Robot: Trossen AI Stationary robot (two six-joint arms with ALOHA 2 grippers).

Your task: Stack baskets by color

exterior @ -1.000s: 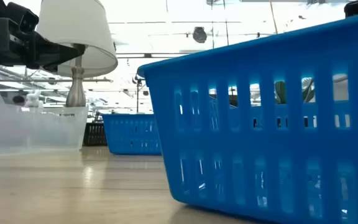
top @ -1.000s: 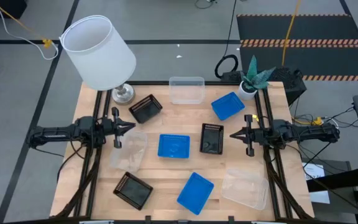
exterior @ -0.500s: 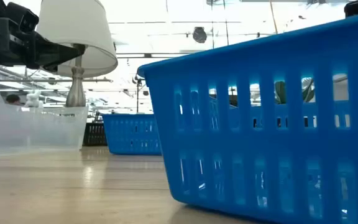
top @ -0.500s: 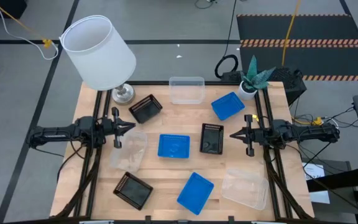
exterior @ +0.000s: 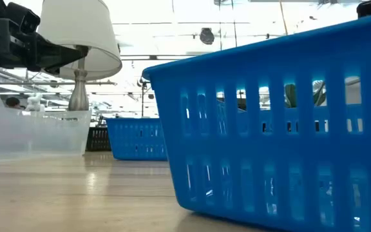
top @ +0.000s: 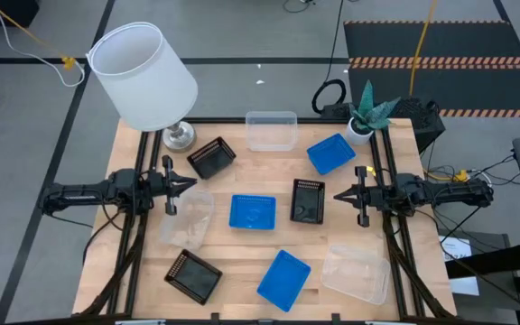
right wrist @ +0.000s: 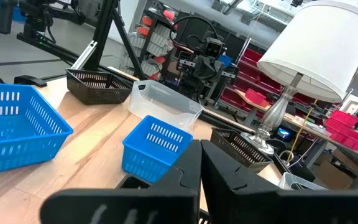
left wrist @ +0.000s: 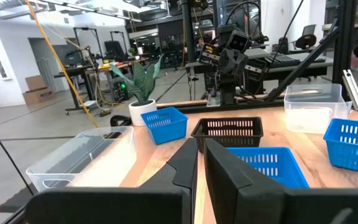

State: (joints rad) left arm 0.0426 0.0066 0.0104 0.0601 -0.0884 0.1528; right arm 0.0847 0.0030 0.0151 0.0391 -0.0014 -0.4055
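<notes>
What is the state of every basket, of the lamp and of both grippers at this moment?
blue baskets: three, apart, lying single, none stacked.
black baskets: three, apart, none stacked.
clear baskets: three, apart, none stacked.
lamp: upright at the table's far left corner.
left gripper: shut, empty, over a clear basket's edge.
right gripper: shut, empty, beside a black basket.

Scattered baskets (top: 252, 212) (lamp (top: 144, 76) rear-left)

A bright blue basket (exterior: 282, 122) filled the right foreground on the wooden table (exterior: 76, 193). Farther back stood another blue basket (exterior: 136, 137), a clear basket (exterior: 34, 132) at left, and a white-shaded lamp (exterior: 79, 38).
</notes>
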